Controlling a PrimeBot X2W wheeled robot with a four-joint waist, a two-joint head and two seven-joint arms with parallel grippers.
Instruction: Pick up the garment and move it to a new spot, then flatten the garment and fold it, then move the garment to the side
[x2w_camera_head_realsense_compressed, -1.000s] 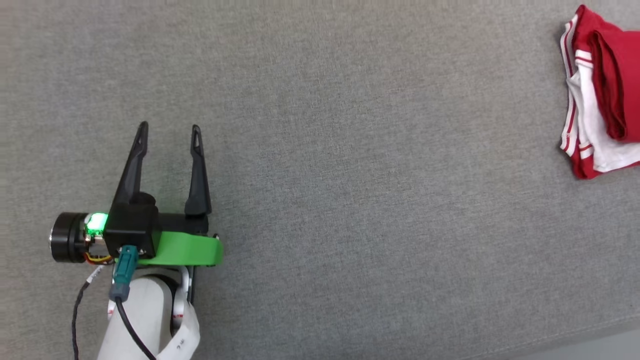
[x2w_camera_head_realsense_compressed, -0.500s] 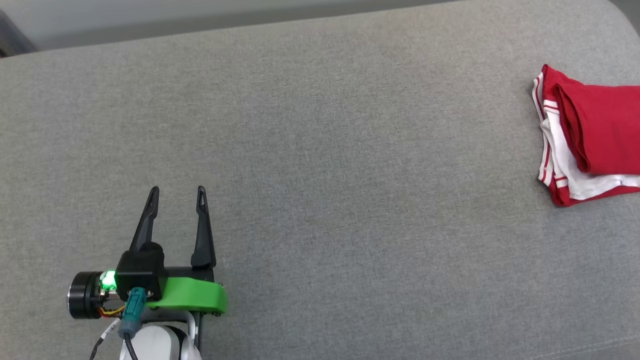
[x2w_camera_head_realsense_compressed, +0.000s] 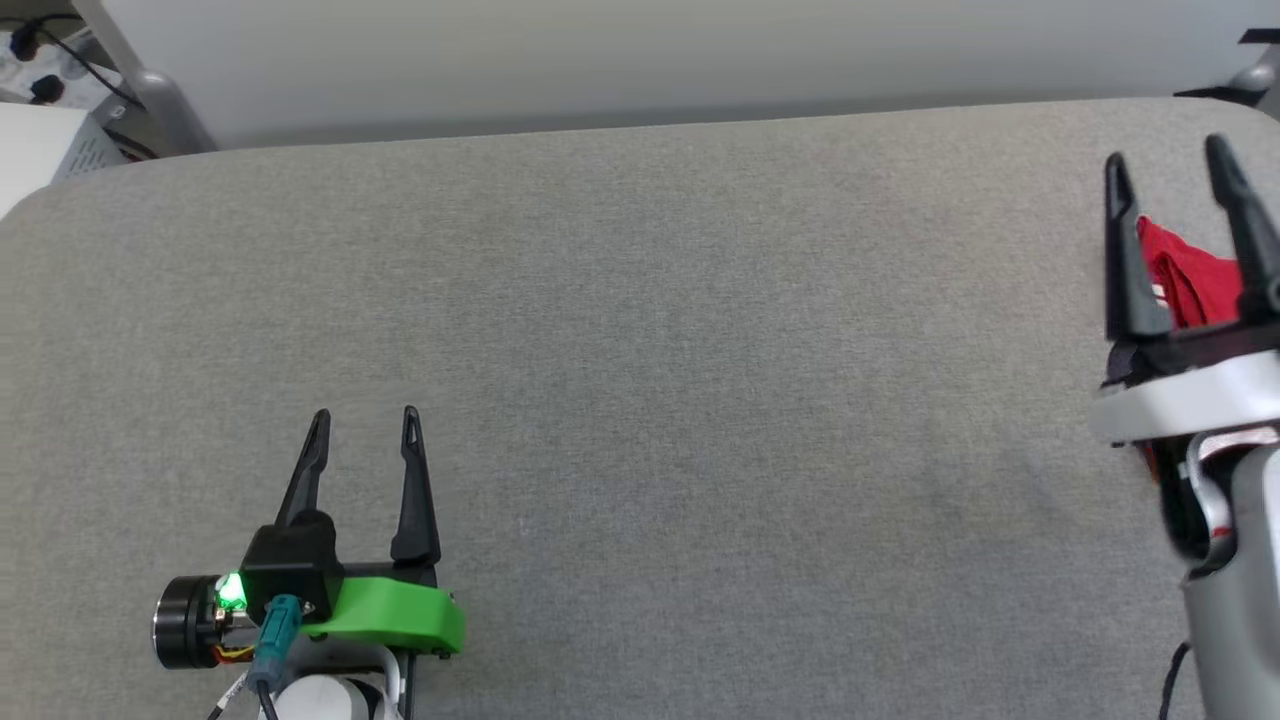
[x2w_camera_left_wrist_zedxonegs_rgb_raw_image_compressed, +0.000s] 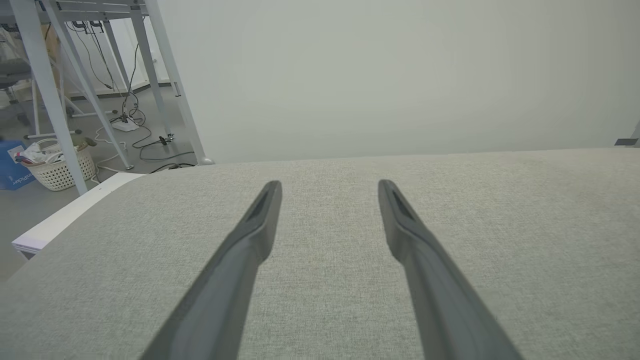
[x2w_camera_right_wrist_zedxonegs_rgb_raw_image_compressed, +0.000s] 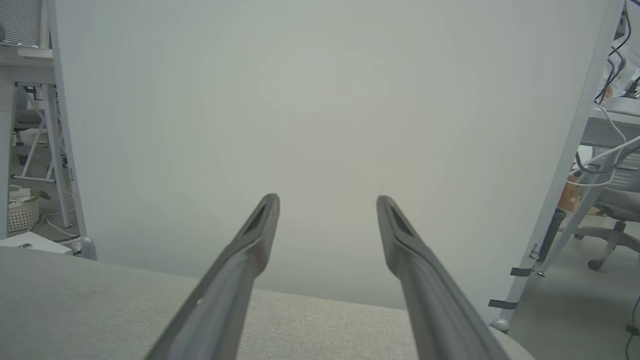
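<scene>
Garment (x2w_camera_head_realsense_compressed: 1192, 282) partly behind right pincer (x2w_camera_head_realsense_compressed: 1165, 150), spread and empty, left pincer (x2w_camera_head_realsense_compressed: 365, 413) well apart, likewise spread.

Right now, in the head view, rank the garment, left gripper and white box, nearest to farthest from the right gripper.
1. Garment: far right, showing between the fingers of the right gripper.
2. Left gripper: lower left, across the grey surface.
3. White box: top left corner, past the surface's edge.
</scene>
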